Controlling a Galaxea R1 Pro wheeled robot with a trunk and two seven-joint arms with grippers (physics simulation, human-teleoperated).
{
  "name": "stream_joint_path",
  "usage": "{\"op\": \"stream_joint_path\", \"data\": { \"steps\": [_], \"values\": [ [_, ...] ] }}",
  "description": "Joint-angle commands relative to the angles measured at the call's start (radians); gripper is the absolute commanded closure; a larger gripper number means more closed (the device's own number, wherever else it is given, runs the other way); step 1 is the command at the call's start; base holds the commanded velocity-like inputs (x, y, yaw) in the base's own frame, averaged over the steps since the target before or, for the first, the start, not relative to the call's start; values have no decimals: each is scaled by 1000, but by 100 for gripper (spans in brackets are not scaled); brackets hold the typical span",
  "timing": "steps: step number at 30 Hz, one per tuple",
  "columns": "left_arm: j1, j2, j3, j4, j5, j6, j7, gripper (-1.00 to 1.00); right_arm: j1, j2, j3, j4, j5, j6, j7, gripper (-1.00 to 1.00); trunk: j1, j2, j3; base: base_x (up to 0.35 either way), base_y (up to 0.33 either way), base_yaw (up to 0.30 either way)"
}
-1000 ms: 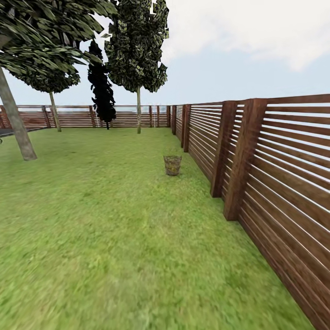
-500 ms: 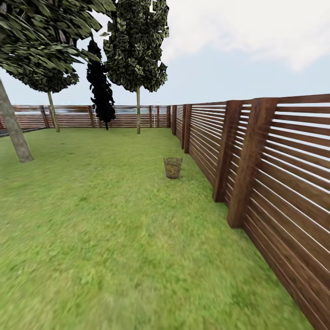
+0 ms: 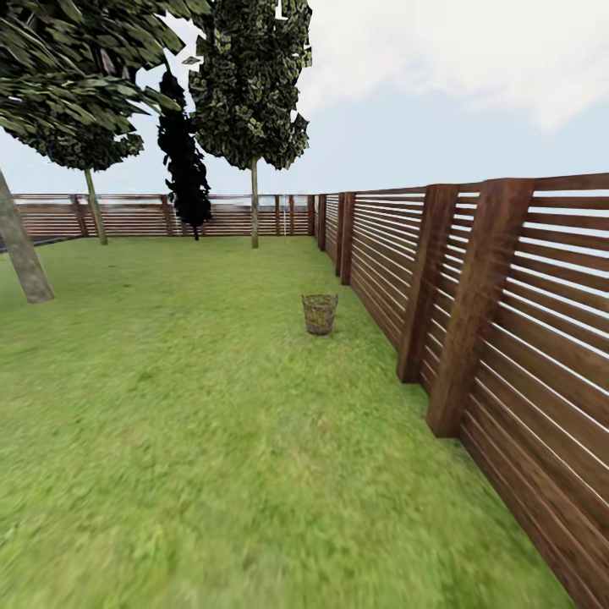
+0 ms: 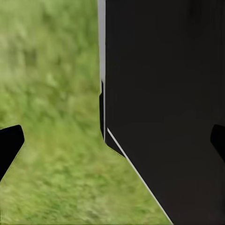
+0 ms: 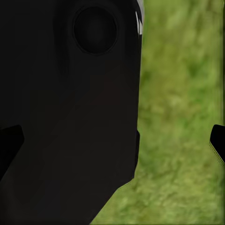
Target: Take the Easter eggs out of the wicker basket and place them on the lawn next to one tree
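Brown woven wicker basket [image 3: 320, 314] waits far along the slatted fence [image 3: 474, 304], unreached; both claws [image 4: 112, 140] [image 5: 112, 140] hang released, grasping nothing.

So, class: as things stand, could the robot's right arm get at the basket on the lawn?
Probably not yet. The basket stands far off down the lawn beside the fence, with a long stretch of grass before it. The right end effector hangs over grass by the robot's own body, so the base would likely have to drive closer.
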Motion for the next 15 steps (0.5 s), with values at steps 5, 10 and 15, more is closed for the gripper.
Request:
{"op": "stream_joint_path", "data": {
  "steps": [5, 10, 15],
  "values": [
    [0, 1, 1, 1, 0, 0, 0, -100, 0, 0, 0, 0, 0, 0, -1, -100, 1, 0, 0, 320, 109, 0],
    [0, 2, 1, 0, 0, 0, 0, -100, 0, 0, 0, 0, 0, -1, -1, -100, 1, 0, 0, 308, 187, 0],
    [0, 2, 1, 0, -1, 0, -2, -100, 0, 0, 0, 0, 0, 0, -1, -100, 1, 0, 0, 307, 194, 0]
  ]
}}
